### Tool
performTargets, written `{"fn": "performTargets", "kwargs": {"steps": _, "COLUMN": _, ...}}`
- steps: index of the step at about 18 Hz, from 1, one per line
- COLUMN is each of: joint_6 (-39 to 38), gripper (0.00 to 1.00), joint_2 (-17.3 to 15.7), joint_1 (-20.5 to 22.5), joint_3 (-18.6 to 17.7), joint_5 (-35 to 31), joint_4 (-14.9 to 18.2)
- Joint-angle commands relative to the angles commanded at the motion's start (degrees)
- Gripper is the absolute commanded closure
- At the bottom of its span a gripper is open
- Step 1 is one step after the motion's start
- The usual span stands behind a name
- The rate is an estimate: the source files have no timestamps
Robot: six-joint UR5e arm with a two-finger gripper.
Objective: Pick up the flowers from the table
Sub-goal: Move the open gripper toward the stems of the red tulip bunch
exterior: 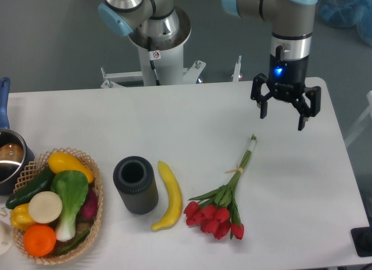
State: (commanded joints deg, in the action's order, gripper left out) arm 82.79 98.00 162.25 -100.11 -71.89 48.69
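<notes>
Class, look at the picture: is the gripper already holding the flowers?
No, the gripper hangs open above the table, apart from the flowers lying flat.

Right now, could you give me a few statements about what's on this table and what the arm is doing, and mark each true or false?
1. The end effector holds the flowers. False: it is open and empty, above the table.
2. The banana lies between the dark cylinder and the flowers. True.
3. The flowers stand upright in the cylinder. False: they lie flat on the table.
4. A wicker basket of vegetables sits at the left. True.
5. The tulip blooms are yellow. False: they are red.
</notes>
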Motion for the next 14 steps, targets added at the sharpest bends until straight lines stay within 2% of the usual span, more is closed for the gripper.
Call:
{"fn": "performTargets", "kwargs": {"steps": 5, "joint_6": 0.6, "gripper": 0.00, "joint_2": 1.1, "joint_1": 0.2, "joint_3": 1.2, "joint_5": -0.2, "joint_4": 0.1}}
{"fn": "performTargets", "kwargs": {"steps": 14, "joint_6": -0.7, "gripper": 0.00, "joint_2": 4.4, "joint_1": 0.7, "joint_3": -0.4, "joint_5": -0.3, "joint_4": -0.1}}
